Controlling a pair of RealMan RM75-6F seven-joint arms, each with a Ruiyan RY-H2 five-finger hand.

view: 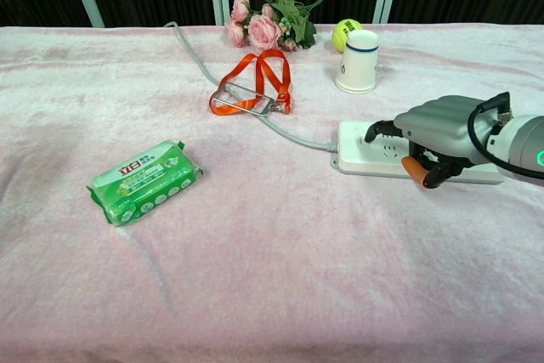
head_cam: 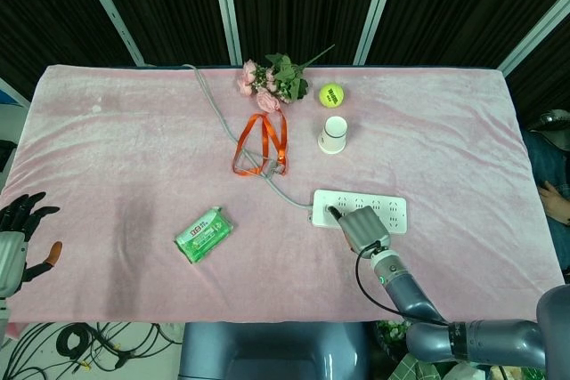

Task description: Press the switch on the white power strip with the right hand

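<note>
The white power strip (head_cam: pixel 395 211) (view: pixel 354 157) lies on the pink cloth right of centre, its grey cord running off to the far left. My right hand (head_cam: pixel 363 229) (view: pixel 439 127) lies over the strip's middle. Its other fingers are curled in, and one black fingertip (head_cam: pixel 330 212) (view: pixel 371 134) reaches out and touches the strip's left end, where the switch lies hidden beneath it. The hand holds nothing. My left hand (head_cam: pixel 18 239) hangs off the table's left edge with fingers apart and empty; the chest view does not show it.
A white paper cup (head_cam: pixel 333 133) (view: pixel 357 60) and a tennis ball (head_cam: pixel 331 93) stand behind the strip. Pink flowers (head_cam: pixel 270 81), an orange lanyard (head_cam: pixel 262 142) over the cord, and a green packet (head_cam: pixel 203 233) (view: pixel 144 179) lie to the left.
</note>
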